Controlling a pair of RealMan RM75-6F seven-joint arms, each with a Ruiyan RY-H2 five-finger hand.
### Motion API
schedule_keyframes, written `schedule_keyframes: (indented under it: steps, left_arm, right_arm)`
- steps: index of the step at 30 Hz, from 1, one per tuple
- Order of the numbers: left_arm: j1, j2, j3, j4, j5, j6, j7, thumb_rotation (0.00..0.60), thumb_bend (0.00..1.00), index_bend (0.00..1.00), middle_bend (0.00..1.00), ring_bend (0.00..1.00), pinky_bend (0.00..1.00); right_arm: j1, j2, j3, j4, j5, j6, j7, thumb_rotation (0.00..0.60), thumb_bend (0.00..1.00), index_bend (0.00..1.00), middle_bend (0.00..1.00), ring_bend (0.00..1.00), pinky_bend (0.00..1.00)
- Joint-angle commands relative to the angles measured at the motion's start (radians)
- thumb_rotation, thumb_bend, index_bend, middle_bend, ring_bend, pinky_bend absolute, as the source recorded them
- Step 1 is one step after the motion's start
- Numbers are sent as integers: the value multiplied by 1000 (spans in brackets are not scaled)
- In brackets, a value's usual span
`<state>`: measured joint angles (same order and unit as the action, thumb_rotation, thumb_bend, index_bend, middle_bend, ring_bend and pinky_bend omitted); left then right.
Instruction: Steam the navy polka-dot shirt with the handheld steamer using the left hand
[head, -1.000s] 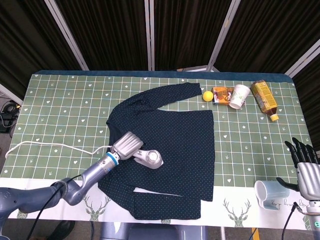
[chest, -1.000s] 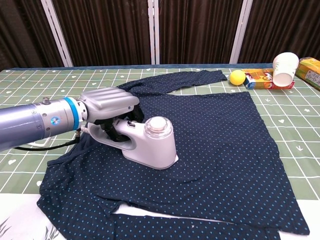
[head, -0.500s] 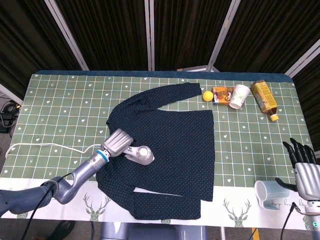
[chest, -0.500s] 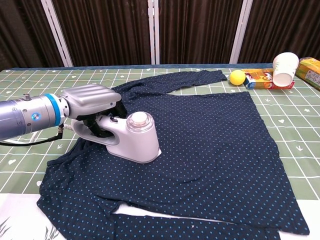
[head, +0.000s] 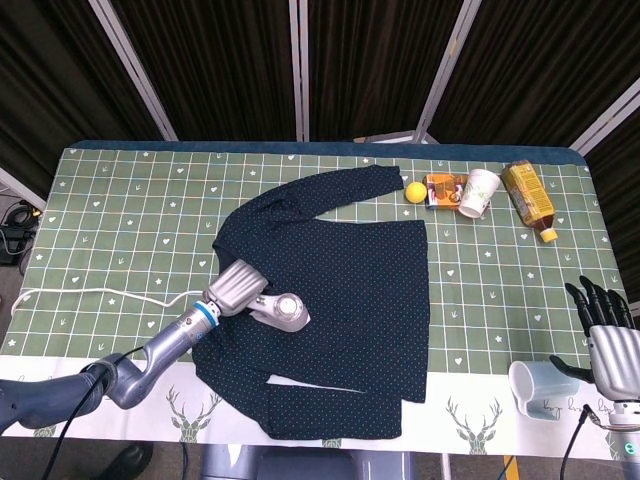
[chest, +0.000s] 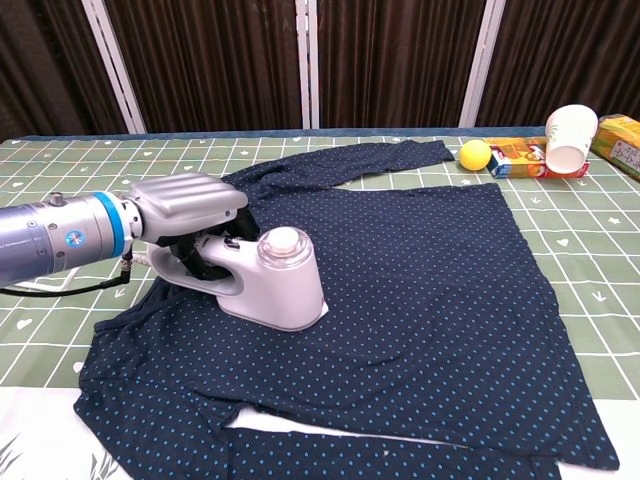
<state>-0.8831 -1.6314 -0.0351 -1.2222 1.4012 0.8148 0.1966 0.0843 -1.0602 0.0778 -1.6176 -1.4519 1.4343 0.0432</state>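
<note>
The navy polka-dot shirt (head: 345, 290) (chest: 430, 290) lies spread flat on the green checked tablecloth, one sleeve stretched toward the far right. A grey handheld steamer (head: 281, 311) (chest: 272, 282) rests flat on the shirt's left side. My left hand (head: 235, 287) (chest: 185, 203) grips its handle from above, with a white cord trailing off to the left. My right hand (head: 610, 335) hovers at the table's right front edge, fingers apart, holding nothing; the chest view does not show it.
At the far right stand a yellow ball (head: 415, 191) (chest: 474, 154), a snack box (head: 441, 190), a tipped white paper cup (head: 479, 192) (chest: 568, 137) and a juice bottle (head: 528, 198). A pale mug (head: 535, 388) sits by the right hand.
The left hand slid the steamer leftward across the shirt, then nudged it slightly back right. The right hand barely shifted.
</note>
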Motion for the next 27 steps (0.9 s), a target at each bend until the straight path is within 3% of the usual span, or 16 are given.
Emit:
schedule_keyframes:
  steps: [1,27]
  left_arm:
    - [-4,-10,0,-6,5,-4,5,600,728,976,877,847,1000]
    - [-28,-54,-6,-99,23,-12,82,600,728,976,877,847,1000]
  right_arm:
    - [0,0,0,0,0,0,1,600,0,0,0,0,0]
    - [-3,6,1,2,-1,6,17,600,0,0,0,0,0]
